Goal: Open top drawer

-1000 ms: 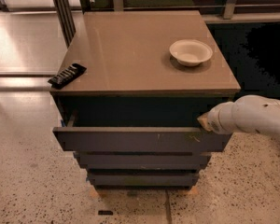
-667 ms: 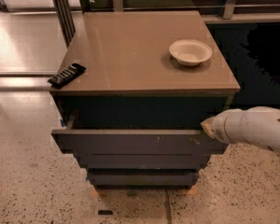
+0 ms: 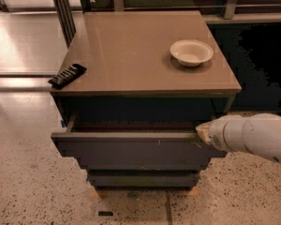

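Observation:
The top drawer is a long dark grey-olive panel with small pale scratches toward its right end. It stands pulled partly out of the cabinet, with a dark gap showing above its top edge. Two narrower dark drawer fronts sit below it, pushed in. My gripper reaches in from the right on a white arm and sits at the drawer's upper right edge. Its fingers are hidden by the arm's end.
The brown cabinet top carries a white bowl at the back right and a black remote-like object hanging over the left edge. Speckled floor lies around. A metal frame stands behind left.
The drawer has come out a little further. My arm has drawn back toward the camera with it.

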Available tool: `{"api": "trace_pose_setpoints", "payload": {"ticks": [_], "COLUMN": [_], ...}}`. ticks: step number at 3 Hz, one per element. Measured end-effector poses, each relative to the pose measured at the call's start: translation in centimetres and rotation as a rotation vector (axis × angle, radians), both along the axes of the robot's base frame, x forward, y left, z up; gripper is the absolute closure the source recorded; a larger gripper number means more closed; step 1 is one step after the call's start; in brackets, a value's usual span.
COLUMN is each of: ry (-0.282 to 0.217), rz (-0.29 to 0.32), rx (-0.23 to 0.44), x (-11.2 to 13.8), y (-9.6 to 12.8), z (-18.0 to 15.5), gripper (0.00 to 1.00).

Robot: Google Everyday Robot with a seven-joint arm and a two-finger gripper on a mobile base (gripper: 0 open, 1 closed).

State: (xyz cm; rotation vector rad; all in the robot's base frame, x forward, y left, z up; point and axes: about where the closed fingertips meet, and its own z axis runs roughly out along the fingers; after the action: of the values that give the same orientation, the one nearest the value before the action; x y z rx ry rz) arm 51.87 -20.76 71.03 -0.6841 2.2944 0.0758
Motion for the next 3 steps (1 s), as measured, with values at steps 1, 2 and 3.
{"api": "trace_pose_setpoints", "payload": {"ticks": [1,2,3], "ry": [-0.023,-0.029,-0.003], "rz": [0.04,0.047,0.048], "rx": [-0.032,-0.036,-0.034], "x": [2.8,3.2,3.5], "y": [0.9,1.2,1.2], "z": [1.4,1.8,0.7], "gripper": [1.0,1.0,1.0]}}
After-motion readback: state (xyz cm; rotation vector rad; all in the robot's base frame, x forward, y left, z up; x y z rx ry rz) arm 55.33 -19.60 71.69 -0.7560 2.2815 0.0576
